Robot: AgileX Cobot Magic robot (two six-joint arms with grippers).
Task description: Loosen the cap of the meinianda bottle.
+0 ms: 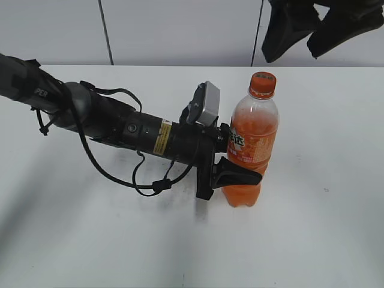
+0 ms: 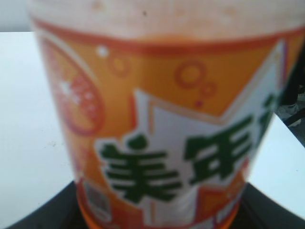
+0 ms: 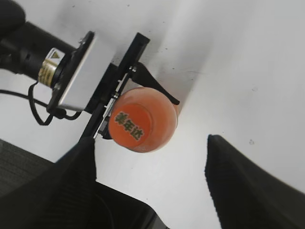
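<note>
White tabletop is filling the outside view, where the bottle (image 1: 251,144) is standing upright near the middle, nearly full and likely heavy, its thin wall probably giving under a hard squeeze. The left gripper (image 1: 235,163) is clamping it around the label, steadying it. Up close, the left wrist camera is showing mostly that orange label with green characters on white. From above, the right gripper (image 3: 151,179) is hanging spread wide over the cap (image 3: 129,125), whose ribbed side should be offering the best hold.
</note>
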